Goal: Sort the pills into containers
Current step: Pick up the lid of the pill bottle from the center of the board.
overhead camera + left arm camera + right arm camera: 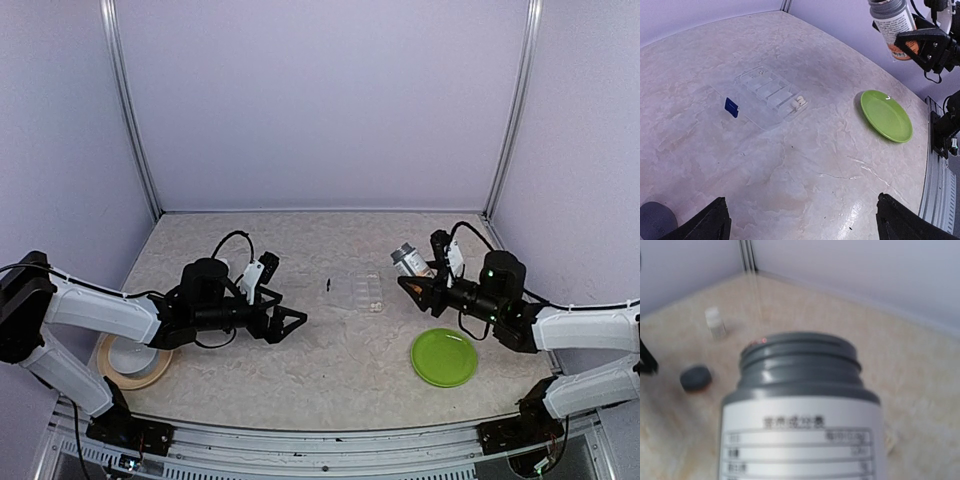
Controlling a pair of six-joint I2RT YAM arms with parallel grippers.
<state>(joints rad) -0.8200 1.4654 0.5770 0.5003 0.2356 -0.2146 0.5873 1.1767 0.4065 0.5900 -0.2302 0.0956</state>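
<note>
Two arms: both reach in over the marbled table (pixel 330 385), the left from 8 o'clock and the right from 4 o'clock.
Left gripper (pixel 286 309): fingers spread wide and holding nothing. In its own wrist view only tabletop lies between the two black tips.
Right gripper (pixel 424 272): closed on the bottle (pixel 405 257), which it holds off the table at about 2 o'clock of the table's middle.
Bottle: gray threaded neck, white label with printed rows and an orange band. It fills the right wrist view, neck uppermost. Its contents cannot be told.
Gray cap (pixel 695 377): round, lying on the table at 7 o'clock of the vial in the right wrist view.
Vial (pixel 716 324): small, clear and white-capped, standing upright on the table just beyond the cap.
Pill organizer (pixel 368 291): clear, with a row of compartments, near the table's middle at 8 o'clock of the bottle.
White pieces (pixel 800 103): two, seemingly pills, in the organizer's end compartment on the side toward the plate.
Blue piece (pixel 731 107): small, at the organizer's 9 o'clock edge in the top view. Whether it touches the organizer cannot be told.
Green plate (pixel 444 357): flat on the table at 4 o'clock of the organizer, apart from it. The white spot on its rim is a glint of light.
White bowl (pixel 128 352): sits on a tan plate (pixel 157 378) at 8 o'clock, beside the left arm.
</note>
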